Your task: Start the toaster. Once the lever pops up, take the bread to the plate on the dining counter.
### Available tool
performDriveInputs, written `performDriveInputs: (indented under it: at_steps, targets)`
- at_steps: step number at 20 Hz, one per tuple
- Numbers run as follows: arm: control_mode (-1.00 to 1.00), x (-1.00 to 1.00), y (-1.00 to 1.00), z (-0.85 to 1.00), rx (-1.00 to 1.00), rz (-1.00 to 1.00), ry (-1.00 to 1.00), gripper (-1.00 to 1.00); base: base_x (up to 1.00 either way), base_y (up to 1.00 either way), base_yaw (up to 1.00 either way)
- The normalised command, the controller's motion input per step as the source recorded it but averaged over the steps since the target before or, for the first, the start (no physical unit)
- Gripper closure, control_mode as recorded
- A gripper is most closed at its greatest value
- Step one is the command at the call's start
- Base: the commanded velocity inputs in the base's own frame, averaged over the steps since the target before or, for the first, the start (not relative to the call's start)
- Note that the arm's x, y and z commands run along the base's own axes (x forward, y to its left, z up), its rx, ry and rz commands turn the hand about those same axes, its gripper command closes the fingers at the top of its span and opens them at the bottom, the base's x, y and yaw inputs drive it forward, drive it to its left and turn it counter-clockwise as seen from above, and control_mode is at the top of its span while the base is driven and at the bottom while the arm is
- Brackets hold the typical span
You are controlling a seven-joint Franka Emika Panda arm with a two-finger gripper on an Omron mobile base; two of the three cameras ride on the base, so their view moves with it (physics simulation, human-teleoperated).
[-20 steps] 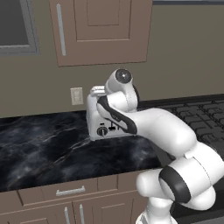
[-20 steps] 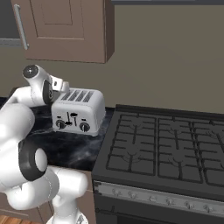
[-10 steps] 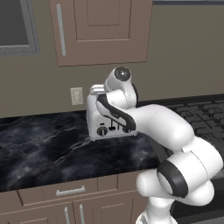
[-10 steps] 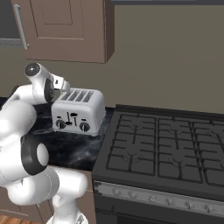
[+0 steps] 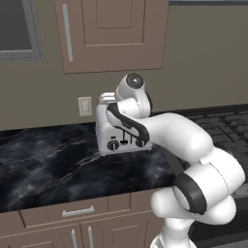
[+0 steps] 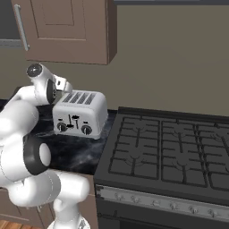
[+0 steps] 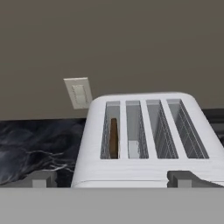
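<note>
Black counter [image 5: 43, 164], toaster [image 7: 144, 144] slots running front-to-back, bread [image 7: 113, 138] upright

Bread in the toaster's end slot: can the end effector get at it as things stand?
Probably not. The end effector is open and hangs just in front of the toaster, looking down into the slots. The bread stands on edge in the leftmost slot of the hand view, sunk between the slot's walls, with nothing over it.

I see the toaster [image 6: 80, 115] on the counter [image 5: 48, 164], against the wall, left of the stove [image 6: 170, 152]. Bread [image 7: 113, 136] sits in its leftmost slot; the outlet [image 7: 78, 92] lies behind-left.
</note>
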Motion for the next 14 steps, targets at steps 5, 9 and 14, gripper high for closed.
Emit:
performDriveInputs:
  at_steps: [5,9,14]
  targets:
    - [-1.00,0.09,0.00,-0.06,0.00,0.00,0.00,-1.00,0.00,0.00,0.00]
    - [-1.00,0.03,0.00,-0.18,0.00,0.00,0.00,-1.00,0.00,0.00,0.00]
    - [-1.00,0.00,0.00,-0.19,0.00,0.00,0.00,-1.00,0.00,0.00,0.00]
